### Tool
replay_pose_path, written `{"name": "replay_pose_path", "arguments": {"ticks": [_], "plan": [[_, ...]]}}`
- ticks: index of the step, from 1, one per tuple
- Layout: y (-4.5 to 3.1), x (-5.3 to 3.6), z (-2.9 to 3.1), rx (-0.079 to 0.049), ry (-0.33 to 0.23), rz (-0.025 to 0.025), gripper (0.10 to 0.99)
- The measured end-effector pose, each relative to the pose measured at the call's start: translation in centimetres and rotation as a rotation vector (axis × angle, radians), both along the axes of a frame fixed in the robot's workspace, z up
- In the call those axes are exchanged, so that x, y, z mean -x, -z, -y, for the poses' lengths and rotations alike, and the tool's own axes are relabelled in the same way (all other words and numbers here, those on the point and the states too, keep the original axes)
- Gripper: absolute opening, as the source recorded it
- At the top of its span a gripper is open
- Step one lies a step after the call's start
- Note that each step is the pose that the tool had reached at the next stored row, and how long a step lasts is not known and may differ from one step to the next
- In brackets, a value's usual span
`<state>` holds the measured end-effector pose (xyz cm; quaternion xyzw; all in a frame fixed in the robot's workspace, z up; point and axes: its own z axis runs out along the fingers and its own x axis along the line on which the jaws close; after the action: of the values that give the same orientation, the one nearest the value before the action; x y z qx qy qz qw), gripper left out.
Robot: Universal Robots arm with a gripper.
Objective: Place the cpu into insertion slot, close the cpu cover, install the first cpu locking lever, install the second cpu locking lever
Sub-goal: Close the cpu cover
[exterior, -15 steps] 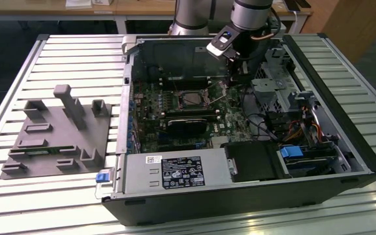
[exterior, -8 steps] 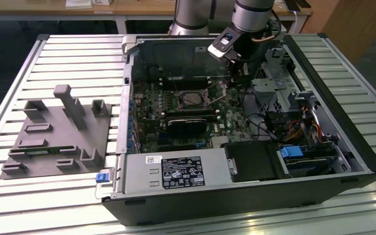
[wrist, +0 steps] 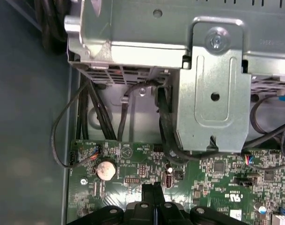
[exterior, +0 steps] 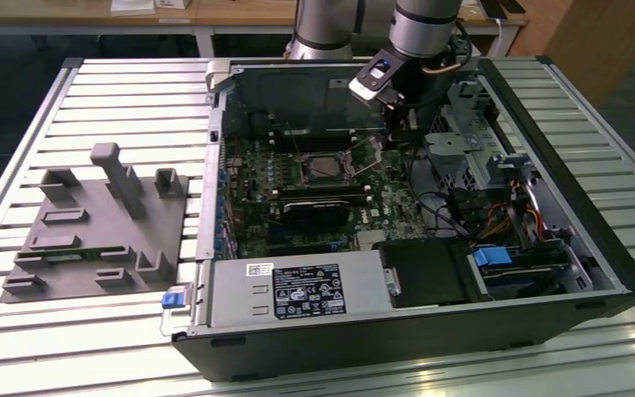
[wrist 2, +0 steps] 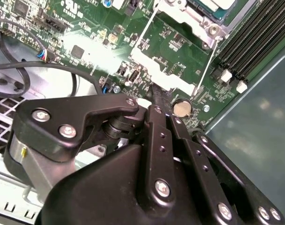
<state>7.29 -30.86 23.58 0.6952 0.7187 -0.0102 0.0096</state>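
Green circuit board (wrist 2: 93, 26) lies under your gripper (wrist 2: 156, 97), clenched shut, its tip just beside a round silver battery (wrist 2: 181, 108).

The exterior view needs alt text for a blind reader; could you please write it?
A robot arm's end effector reaches into an open computer case on a slatted table, poised just to the exterior view's right of the insertion slot on the green motherboard. A grey moulded fixture sits at the exterior view's left.
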Motion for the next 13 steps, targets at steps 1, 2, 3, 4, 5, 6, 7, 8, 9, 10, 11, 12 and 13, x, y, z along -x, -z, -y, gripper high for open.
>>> {"name": "replay_pose_path", "arguments": {"ticks": [1,2,3,4,5,6,7,8,9,10,11,12,13], "plan": [[0.01,0.11,0.0,0.0,0.0,0.0,0.114],[0.01,0.23,-0.01,0.0,0.0,0.0,0.114],[0.02,0.36,-0.01,0.0,0.0,0.0,0.114],[0.02,0.49,-0.01,0.0,0.0,0.0,0.114],[0.02,0.64,-0.01,0.0,0.0,0.0,0.114],[0.02,0.77,-0.01,0.0,0.0,0.0,0.114],[0.03,0.9,-0.01,0.0,0.0,0.0,0.114],[0.03,1.0,-0.01,0.0,0.0,0.0,0.114],[0.03,1.11,-0.02,0.0,0.0,0.0,0.114],[0.03,1.22,-0.02,0.0,0.0,0.0001,0.114],[0.03,1.35,-0.02,0.0,0.0,0.0001,0.114],[0.04,1.47,-0.02,0.0,0.0,0.0,0.114],[0.04,1.57,-0.02,0.0,0.0,0.0,0.114]]}}
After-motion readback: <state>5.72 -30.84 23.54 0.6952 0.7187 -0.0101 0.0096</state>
